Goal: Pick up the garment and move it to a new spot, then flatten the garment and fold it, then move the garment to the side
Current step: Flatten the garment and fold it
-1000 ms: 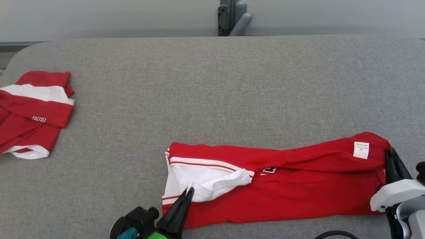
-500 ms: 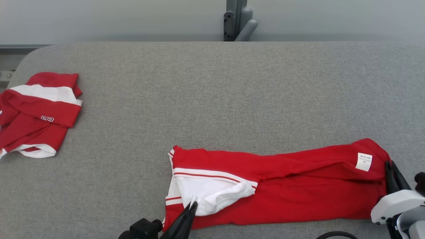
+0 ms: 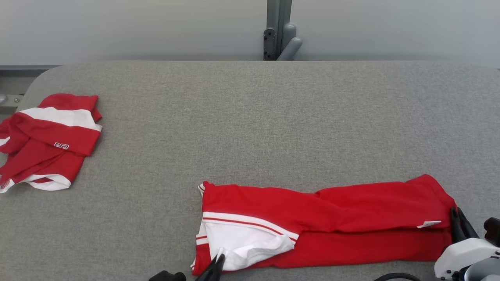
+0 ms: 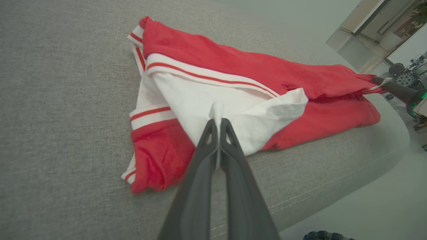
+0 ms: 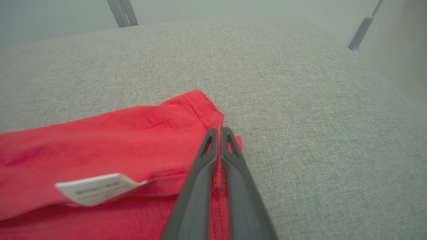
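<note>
The red garment (image 3: 343, 218) is laid along the near edge of the tabletop (image 3: 250, 117), its white left end clamped by the left end effector (image 4: 217, 122), its right hem by the right end effector (image 5: 219, 131)

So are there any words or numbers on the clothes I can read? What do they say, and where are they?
White tag on the red garment: a few lines of grey print, too blurred to read.
White logo on the other red and white garment, far to the left: a small stylised mark, too small to read as letters.
No other words, numbers or signs can be read.
</note>
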Motion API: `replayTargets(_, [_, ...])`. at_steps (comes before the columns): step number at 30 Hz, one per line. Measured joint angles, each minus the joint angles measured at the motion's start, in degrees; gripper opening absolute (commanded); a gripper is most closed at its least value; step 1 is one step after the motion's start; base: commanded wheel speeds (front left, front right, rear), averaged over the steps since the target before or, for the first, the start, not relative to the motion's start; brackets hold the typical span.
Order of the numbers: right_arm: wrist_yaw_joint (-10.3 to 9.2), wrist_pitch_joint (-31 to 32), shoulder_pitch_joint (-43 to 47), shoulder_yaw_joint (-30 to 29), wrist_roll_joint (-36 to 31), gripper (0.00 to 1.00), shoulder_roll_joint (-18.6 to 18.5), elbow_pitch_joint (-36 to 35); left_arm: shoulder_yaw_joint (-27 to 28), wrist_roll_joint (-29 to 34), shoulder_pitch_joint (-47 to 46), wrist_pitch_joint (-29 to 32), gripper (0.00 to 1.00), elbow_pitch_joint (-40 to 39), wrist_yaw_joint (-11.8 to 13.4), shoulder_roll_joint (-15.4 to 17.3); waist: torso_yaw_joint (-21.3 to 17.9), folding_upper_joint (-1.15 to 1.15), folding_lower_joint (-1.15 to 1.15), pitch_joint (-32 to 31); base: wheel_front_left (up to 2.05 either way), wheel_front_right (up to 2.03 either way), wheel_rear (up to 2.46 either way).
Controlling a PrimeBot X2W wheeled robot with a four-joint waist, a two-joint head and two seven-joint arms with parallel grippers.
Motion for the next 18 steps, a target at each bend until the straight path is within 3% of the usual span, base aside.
replayTargets(1, [0.0,0.0,0.0,-0.1,0.0,0.0,0.1,0.3,0.4,0.0,0.0,0.0,0.18,0.2,0.0,-0.1,0.0,0.0,0.0,-0.1,0.0,0.0,0.0])
replayTargets(2, [0.0,0.0,0.0,-0.3,0.0,0.0,0.3,0.7,0.8,0.0,0.0,0.0,0.69,0.4,0.0,-0.3,-0.1,0.0,0.0,-0.1,0.0,0.0,0.0])
replayTargets(3, [0.0,0.0,0.0,-0.5,0.1,0.08,0.3,0.9,1.0,0.1,0.0,0.0,1.0,0.5,0.0,-0.4,-0.1,0.0,0.0,-0.1,0.0,0.0,0.0])
replayTargets(4, [0.0,0.0,0.0,-0.8,0.1,0.71,0.3,0.8,1.9,0.7,0.0,0.0,1.0,0.5,0.0,-0.6,-0.2,0.0,0.0,0.0,0.0,0.0,0.0])
replayTargets(5, [0.0,0.0,-0.1,-1.1,0.1,1.0,0.3,0.6,3.0,1.5,0.0,0.0,1.0,0.4,0.0,-0.7,-0.2,0.0,0.0,0.0,0.0,0.0,0.0])
replayTargets(10, [0.0,0.0,-0.2,-1.4,-0.4,1.0,0.4,-1.6,10.0,9.0,0.0,0.0,1.0,-2.2,0.0,-2.4,-0.5,0.0,0.0,0.2,0.0,0.0,0.0])
replayTargets(18, [0.0,0.0,-0.2,-1.7,-1.1,1.0,1.0,-2.6,14.7,15.7,1.4,0.0,1.0,-5.5,0.0,-5.4,-0.6,0.0,0.0,0.2,0.0,0.0,0.0])
